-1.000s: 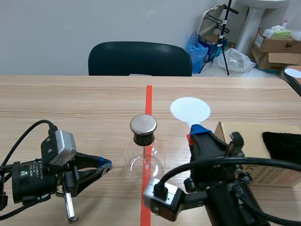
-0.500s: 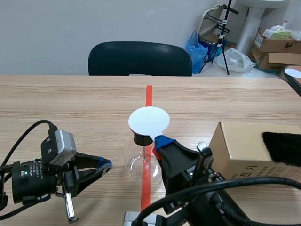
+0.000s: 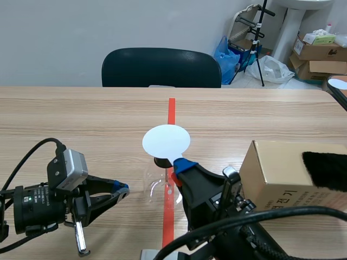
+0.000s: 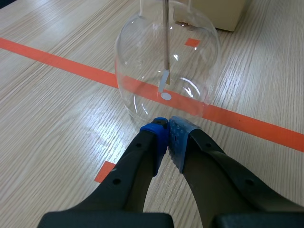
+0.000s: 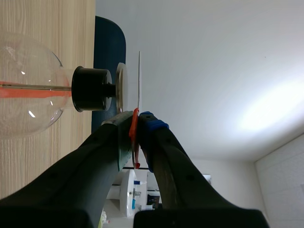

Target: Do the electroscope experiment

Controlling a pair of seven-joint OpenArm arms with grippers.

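Metal cap (image 5: 120, 88) behind white disc (image 3: 166, 141)

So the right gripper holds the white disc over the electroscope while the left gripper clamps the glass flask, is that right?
Not quite: the left wrist view shows the left gripper shut on nothing, just short of the glass flask. The right gripper does hold the white disc over the electroscope.

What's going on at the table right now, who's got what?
The right tool is shut on the red handle of a white disc and holds it just above the metal cap of the electroscope. The right wrist view shows a thin gap between disc and cap. The left tool is shut on nothing, low over the table beside the electroscope. A cardboard box with a black cloth stands on the right.
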